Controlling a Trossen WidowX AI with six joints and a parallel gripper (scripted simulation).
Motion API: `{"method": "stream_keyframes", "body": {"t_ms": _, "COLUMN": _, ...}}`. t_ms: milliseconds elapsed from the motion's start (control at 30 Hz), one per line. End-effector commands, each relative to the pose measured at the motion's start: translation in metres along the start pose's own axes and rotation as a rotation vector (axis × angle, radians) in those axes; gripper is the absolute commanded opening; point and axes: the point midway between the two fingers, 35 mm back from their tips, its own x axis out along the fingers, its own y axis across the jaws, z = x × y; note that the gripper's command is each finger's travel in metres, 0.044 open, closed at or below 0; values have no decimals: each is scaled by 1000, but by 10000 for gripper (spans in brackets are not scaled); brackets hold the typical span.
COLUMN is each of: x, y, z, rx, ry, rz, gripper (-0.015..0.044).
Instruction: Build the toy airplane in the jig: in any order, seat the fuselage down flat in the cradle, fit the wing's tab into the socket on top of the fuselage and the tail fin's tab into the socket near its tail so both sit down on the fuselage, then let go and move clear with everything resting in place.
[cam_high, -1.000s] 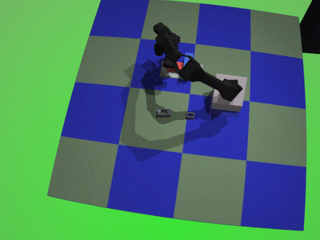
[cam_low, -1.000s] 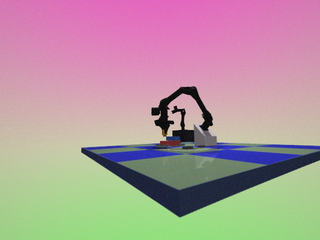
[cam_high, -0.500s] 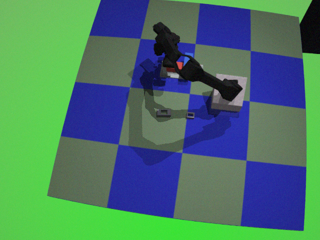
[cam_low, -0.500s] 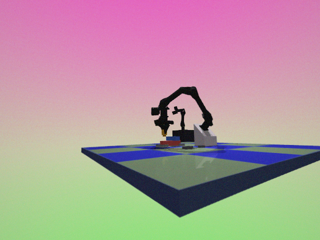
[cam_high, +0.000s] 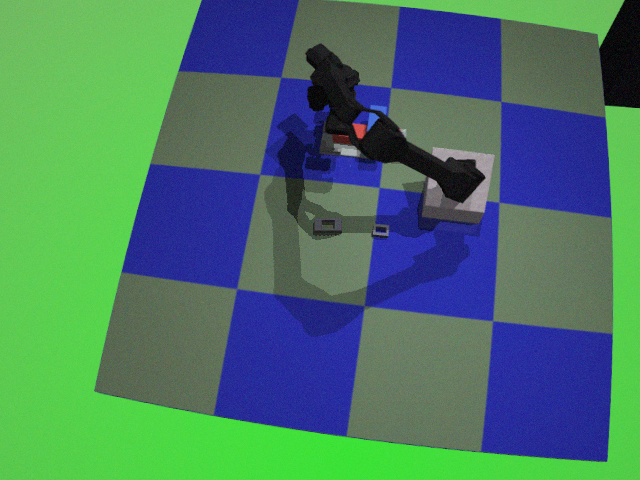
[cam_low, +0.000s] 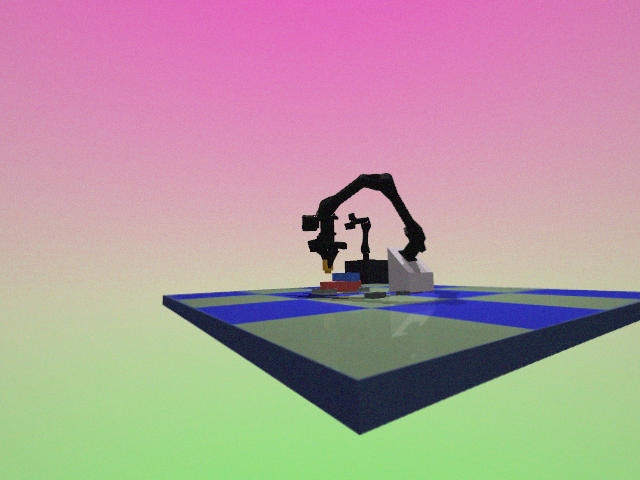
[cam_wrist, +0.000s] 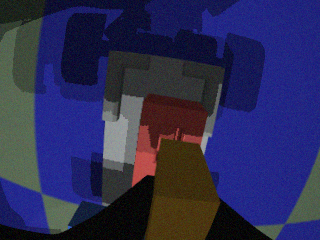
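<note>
The hand (cam_low: 327, 261) (cam_wrist: 172, 187) grips the yellow fin (cam_low: 327, 267) (cam_wrist: 184, 175) above the red fuselage (cam_high: 358, 131) (cam_low: 340, 285) (cam_wrist: 145, 162), low centre of the wrist frame; the blue wing (cam_low: 345, 276) lies across the fuselage.

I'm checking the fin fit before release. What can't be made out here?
- Tail socket: wrist view, hidden behind the yellow fin.
- Fin's tab: exterior view, too small and dark to tell.
- Wing's joint with the fuselage: top view, arm covers it.

We count one red fuselage (cam_high: 358, 131) (cam_low: 339, 285) (cam_wrist: 145, 160), one blue wing (cam_low: 345, 276), one yellow tail fin (cam_low: 327, 266) (cam_wrist: 182, 185), one grey cradle (cam_high: 324, 146) (cam_low: 323, 291) (cam_wrist: 162, 82), two small rectangular frames: one larger (cam_high: 327, 233) (cam_low: 374, 295), one smaller (cam_high: 381, 235) (cam_low: 402, 292).
</note>
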Motion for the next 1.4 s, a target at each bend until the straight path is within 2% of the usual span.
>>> {"method": "stream_keyframes", "body": {"t_ms": 0, "x": 7, "y": 0, "z": -1, "rx": 3, "ry": 6, "rz": 0, "gripper": 67}}
{"method": "stream_keyframes", "body": {"t_ms": 633, "x": 37, "y": 0, "z": -2, "rx": 3, "ry": 6, "rz": 2, "gripper": 67}}
{"method": "stream_keyframes", "body": {"t_ms": 1367, "x": 39, "y": 0, "z": -2, "rx": 3, "ry": 6, "rz": 2, "gripper": 67}}
